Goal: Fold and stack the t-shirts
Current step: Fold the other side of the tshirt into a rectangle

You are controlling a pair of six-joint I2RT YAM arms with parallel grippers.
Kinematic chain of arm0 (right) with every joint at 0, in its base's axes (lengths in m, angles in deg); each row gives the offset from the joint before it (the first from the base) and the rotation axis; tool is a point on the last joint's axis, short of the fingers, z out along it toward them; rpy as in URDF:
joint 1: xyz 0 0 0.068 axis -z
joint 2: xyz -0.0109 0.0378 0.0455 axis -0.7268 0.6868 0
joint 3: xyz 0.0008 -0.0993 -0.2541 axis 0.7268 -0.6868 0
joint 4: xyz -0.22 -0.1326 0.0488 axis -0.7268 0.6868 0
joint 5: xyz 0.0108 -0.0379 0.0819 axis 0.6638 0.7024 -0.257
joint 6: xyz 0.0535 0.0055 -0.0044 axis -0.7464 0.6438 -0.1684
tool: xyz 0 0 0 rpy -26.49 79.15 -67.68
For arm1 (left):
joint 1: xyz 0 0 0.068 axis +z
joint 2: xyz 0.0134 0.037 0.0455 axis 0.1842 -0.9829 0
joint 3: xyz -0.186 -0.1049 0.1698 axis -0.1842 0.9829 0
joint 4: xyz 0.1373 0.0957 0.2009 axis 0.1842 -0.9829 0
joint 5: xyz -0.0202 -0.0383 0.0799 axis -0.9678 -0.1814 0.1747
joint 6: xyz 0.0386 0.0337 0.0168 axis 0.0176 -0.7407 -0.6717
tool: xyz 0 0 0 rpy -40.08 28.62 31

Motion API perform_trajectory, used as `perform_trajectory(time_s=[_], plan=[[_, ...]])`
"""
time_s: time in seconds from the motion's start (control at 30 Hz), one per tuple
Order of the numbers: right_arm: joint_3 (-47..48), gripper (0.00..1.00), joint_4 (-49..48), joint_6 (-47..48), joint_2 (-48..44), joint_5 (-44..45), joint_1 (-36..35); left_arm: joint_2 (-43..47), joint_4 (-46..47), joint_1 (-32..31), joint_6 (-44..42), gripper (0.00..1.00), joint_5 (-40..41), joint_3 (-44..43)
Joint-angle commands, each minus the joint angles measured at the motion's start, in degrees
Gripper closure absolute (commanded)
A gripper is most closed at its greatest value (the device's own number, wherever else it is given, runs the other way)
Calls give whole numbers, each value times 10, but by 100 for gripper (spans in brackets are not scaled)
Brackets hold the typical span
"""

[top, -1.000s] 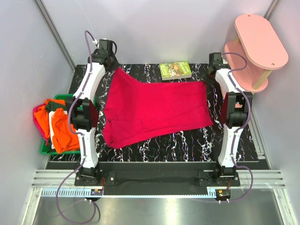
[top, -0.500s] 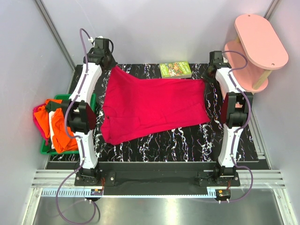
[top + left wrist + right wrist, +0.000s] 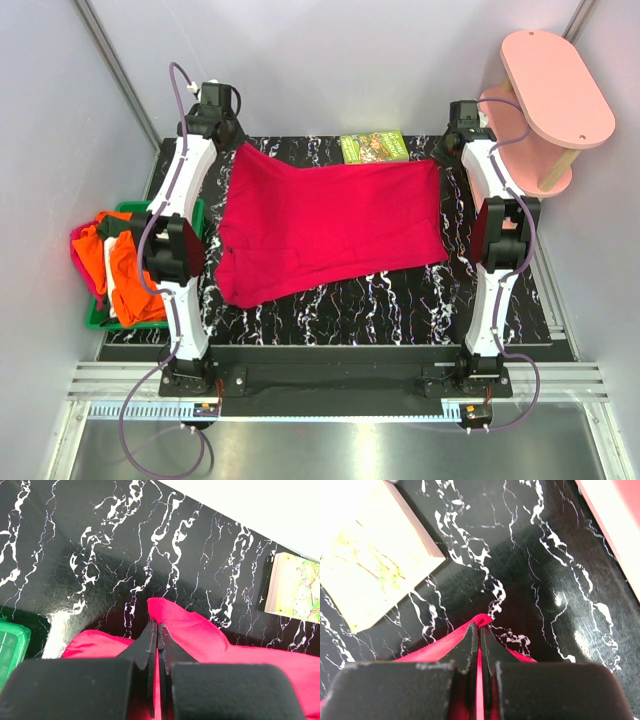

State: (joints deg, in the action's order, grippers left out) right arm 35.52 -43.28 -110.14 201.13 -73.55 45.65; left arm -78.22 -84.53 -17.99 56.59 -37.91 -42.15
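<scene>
The crimson-red t-shirt [image 3: 330,225] lies spread across the black marbled table [image 3: 400,300], its far edge pulled toward the back. My left gripper [image 3: 243,148] is shut on the shirt's far left corner [image 3: 192,630]; the jaws pinch the cloth [image 3: 158,627]. My right gripper [image 3: 437,158] is shut on the far right corner [image 3: 481,621], held above the table. Orange, white and magenta-pink shirts [image 3: 125,265] sit piled in the green bin at the left.
A small green-covered book [image 3: 374,148] lies at the back edge just beyond the shirt; it also shows in the left wrist view [image 3: 295,590] and the right wrist view [image 3: 370,555]. A pink two-tier stand [image 3: 545,100] is at the back right. The green bin [image 3: 97,318] sits on the table's left side.
Both grippers have pulled the shirt's far corners toward the back of the table. The far edge now reaches the book and the cloth is stretched flatter.
</scene>
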Motion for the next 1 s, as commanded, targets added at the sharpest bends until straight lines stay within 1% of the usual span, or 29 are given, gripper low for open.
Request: perform_trajectory(time_s=[0.0,0.37,0.57,0.73,0.97], plan=[[35,100,-9,10,4,4,6,0,20,9,-6,100,20,12],[7,100,-8,5,-45,10,7,49,22,7,4,100,20,62],[-26,100,-12,5,-93,20,6,102,32,3,5,100,19,110],[-51,100,-21,8,-127,33,6,141,38,2,-4,100,31,132],[-104,100,-35,8,-166,46,5,198,54,3,-7,100,51,205]])
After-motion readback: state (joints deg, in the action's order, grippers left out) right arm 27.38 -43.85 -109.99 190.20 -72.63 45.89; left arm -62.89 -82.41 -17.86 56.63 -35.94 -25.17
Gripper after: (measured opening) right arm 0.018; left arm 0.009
